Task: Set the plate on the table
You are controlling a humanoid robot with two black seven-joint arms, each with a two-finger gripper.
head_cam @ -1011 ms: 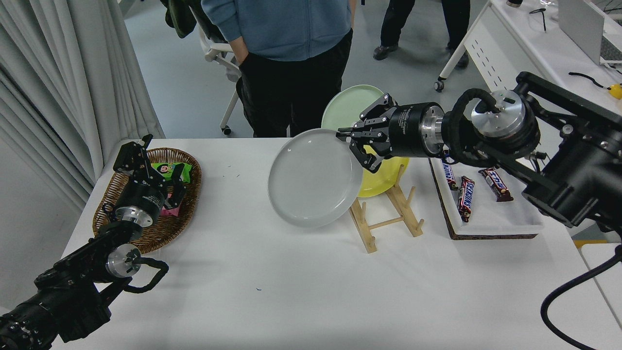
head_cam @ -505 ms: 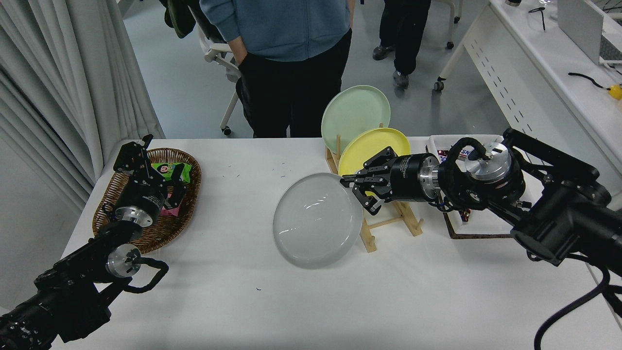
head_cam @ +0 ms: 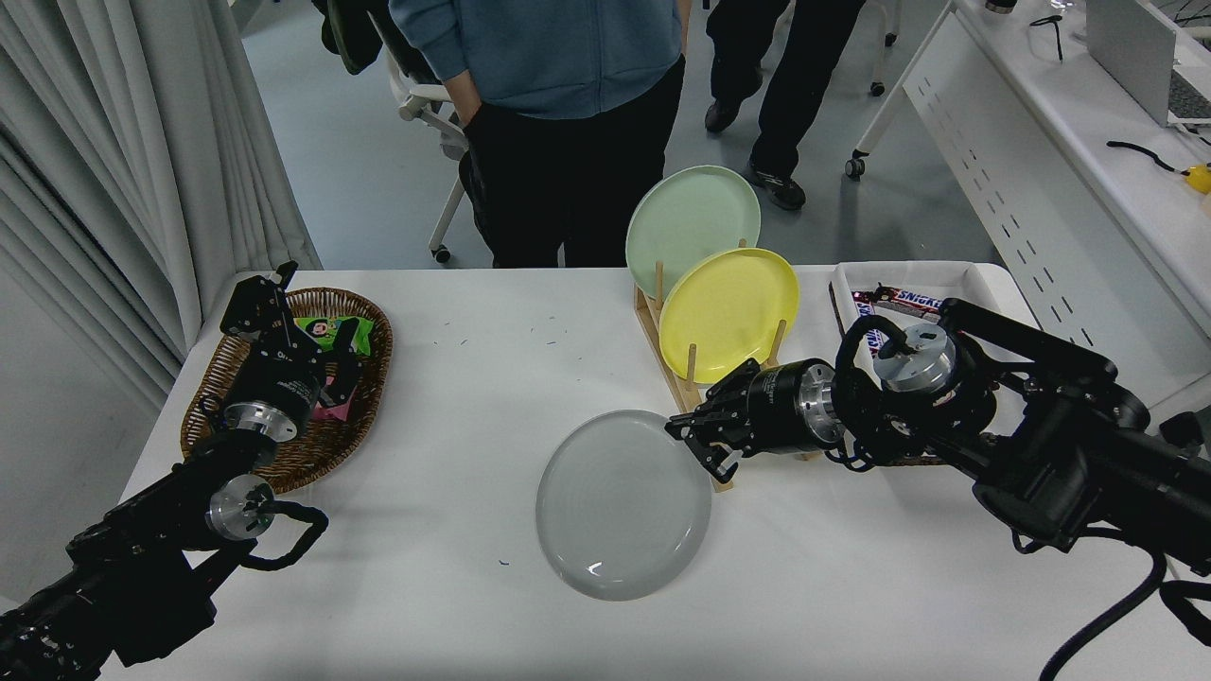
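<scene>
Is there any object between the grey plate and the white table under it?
Nothing visible. The plate, its rim at the right pincer, lies low over a bare part of the table; the wooden rack stands beside it.

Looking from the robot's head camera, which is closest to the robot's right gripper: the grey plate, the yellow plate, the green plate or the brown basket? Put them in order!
From the right gripper:
1. The round pale grey plate, at its fingertips, held left of it above the table.
2. The round yellow plate, standing in the wooden rack just behind it.
3. The round pale green plate, farther back in the same rack.
4. The brown woven wicker basket, far off at the table's left side.
</scene>
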